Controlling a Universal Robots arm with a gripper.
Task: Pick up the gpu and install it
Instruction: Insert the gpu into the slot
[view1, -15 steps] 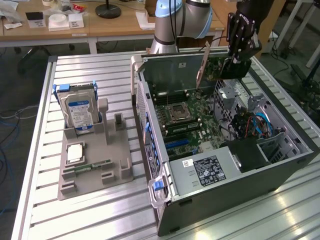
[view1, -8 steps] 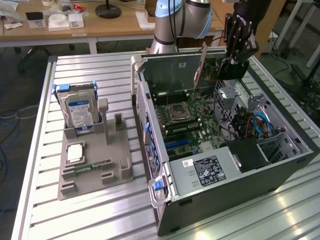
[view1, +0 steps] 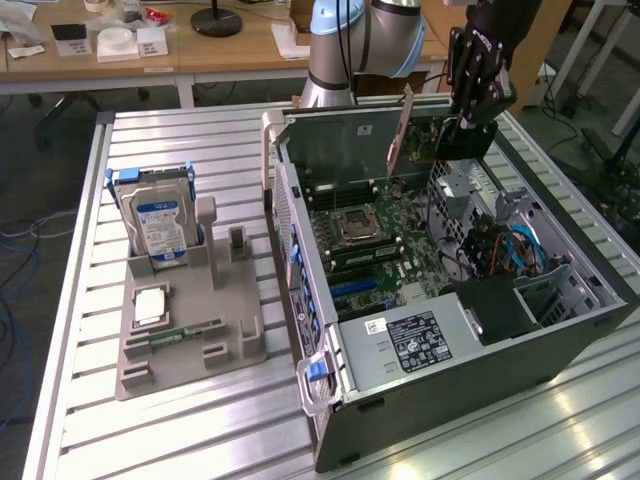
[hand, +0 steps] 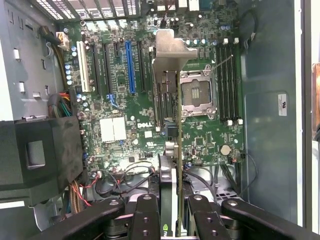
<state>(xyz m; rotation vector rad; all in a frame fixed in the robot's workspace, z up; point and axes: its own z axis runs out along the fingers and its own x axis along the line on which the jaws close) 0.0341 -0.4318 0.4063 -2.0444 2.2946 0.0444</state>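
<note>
gpu clamped in tool, edge-on above motherboard, case lying open

Grey metal computer case lay on its side with its top uncovered, giving clear access down to green motherboard at frame centre. Black box-shaped drive cage and blue and red cables crowded the right. Black gripper clamping thin black gpu card blocked upper right. Slatted aluminium table was bare at lower left.
</note>
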